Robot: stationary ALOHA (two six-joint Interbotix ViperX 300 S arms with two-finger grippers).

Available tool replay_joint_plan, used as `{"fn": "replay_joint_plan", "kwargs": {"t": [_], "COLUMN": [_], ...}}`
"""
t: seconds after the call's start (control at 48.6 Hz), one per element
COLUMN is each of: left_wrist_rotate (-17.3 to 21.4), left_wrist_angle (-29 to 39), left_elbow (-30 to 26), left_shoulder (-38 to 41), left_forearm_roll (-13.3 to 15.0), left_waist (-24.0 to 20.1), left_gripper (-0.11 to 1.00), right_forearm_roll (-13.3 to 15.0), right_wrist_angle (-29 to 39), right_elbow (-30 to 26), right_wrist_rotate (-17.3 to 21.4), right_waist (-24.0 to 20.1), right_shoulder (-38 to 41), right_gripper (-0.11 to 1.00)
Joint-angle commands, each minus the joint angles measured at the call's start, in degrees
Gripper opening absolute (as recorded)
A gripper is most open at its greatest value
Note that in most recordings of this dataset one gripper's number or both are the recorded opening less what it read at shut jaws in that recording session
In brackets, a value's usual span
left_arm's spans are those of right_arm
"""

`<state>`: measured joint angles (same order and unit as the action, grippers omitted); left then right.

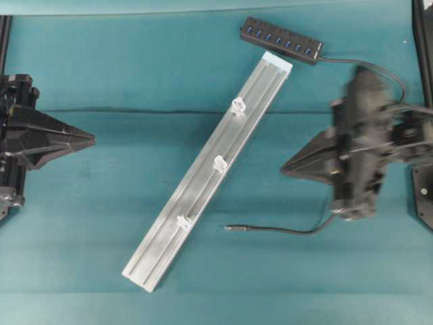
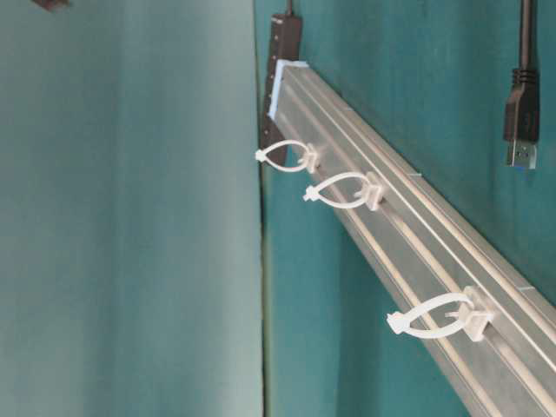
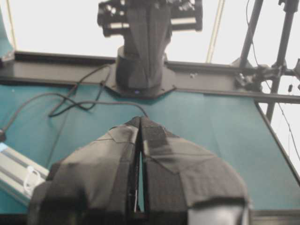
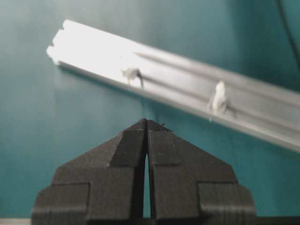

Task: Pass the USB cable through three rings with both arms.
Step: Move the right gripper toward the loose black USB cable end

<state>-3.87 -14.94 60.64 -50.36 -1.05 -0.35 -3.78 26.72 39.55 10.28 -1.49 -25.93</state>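
The left gripper [image 1: 91, 141] sits at the table's left edge, jaws clenched on nothing. On the silver rail [image 1: 162, 245] running diagonally across the middle, the three rings [image 1: 220, 162] stand empty — no threading has begun. The cable [image 1: 284, 231] lies on the cloth right of the rail, its plug [image 1: 233, 229] near the lowest ring [image 1: 183, 221]. The right gripper [image 1: 284, 169] hangs above it, clenched too and empty. This looks like the opening step: the right jaws must part and descend on the cord just behind the plug.
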Motion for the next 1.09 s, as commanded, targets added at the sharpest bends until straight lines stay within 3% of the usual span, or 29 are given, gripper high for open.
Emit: {"fn": "replay_joint_plan", "kwargs": {"t": [0.0,0.226,0.535,0.658,0.823,0.905,0.966,1.069], "left_wrist_rotate": [0.0,0.0,0.0,0.0,0.0,0.0,0.1,0.1], "left_wrist_angle": [0.5,2.6,2.5,2.5,2.5,2.5,2.6,2.6], "left_elbow": [-1.7,-1.7,-1.8,-1.7,-1.8,-1.8,-1.8,-1.8], "left_shoulder": [0.3,0.2,-0.1,-0.1,-0.1,-0.2,-0.1,-0.1], "left_forearm_roll": [-0.1,-0.1,-0.1,-0.1,-0.1,-0.1,-0.1,-0.1], "left_waist": [-0.2,-0.3,-0.3,-0.3,-0.2,-0.3,-0.3,-0.2], "left_gripper": [-0.01,-0.01,-0.01,-0.01,-0.01,-0.01,-0.01,-0.01], "right_forearm_roll": [-0.1,0.0,0.4,0.2,0.1,0.2,0.2,0.2], "right_wrist_angle": [4.8,13.8,16.1,16.3,18.6,19.6,19.4,17.7], "right_elbow": [-3.9,-10.9,-15.5,-16.4,-16.3,-16.2,-16.1,-15.9], "right_wrist_rotate": [0.4,0.1,-0.6,-0.4,-0.7,-1.1,-1.3,-1.0], "right_waist": [-0.3,-0.3,-2.2,-2.9,-3.3,-3.7,-4.0,-4.5], "right_shoulder": [4.0,13.5,24.3,26.5,28.7,29.7,30.1,30.9], "right_gripper": [0.01,0.01,0.03,0.20,0.68,0.87,0.94,0.91]}}
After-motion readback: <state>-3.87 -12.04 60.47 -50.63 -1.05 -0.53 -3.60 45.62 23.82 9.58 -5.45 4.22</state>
